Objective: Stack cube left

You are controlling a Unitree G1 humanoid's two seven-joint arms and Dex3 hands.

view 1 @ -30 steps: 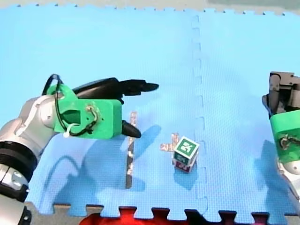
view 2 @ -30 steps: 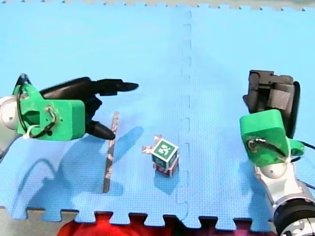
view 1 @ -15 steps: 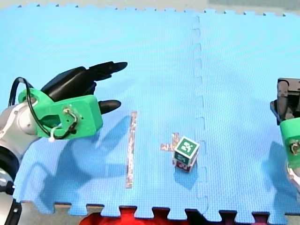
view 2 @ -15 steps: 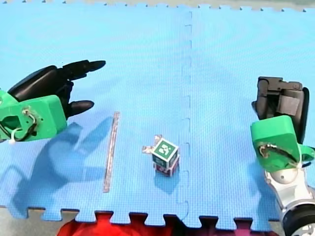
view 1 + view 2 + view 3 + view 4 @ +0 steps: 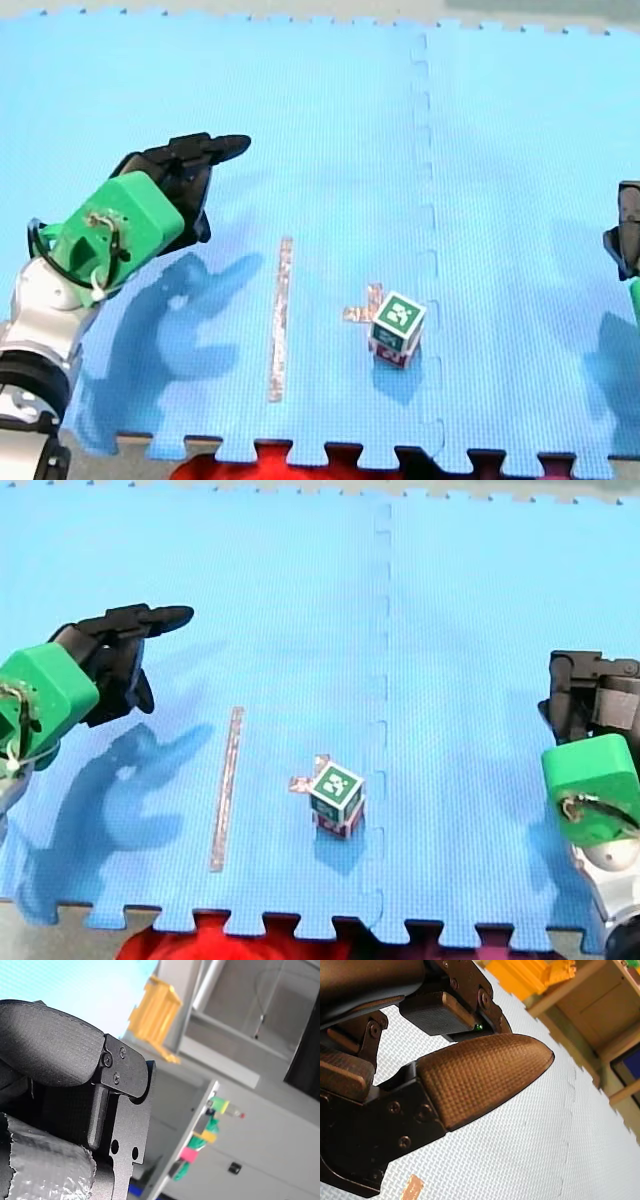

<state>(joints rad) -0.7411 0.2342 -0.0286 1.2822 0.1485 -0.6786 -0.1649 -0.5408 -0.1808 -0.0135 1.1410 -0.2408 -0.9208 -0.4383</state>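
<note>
A green-topped cube (image 5: pixel 398 313) is sitting on a red cube (image 5: pixel 392 352), the pair standing as a small, slightly twisted stack in the lower middle of the frame on the blue foam mat (image 5: pixel 330 120), just left of the mat's toothed seam. A small tape cross (image 5: pixel 362 305) is lying just beside the stack at its upper left, and a long strip of silver tape (image 5: pixel 280 318) is running up and down further left, well apart from the cubes. The left robot hand (image 5: pixel 190 165) is hovering at the middle left of the frame (its shadow is falling on the mat below it), holding nothing and uncurled, well apart from the stack. The right robot hand (image 5: pixel 590 695) is hanging at the right edge, also far from the cubes and holding nothing; whether it is apart or together cannot be told.
</note>
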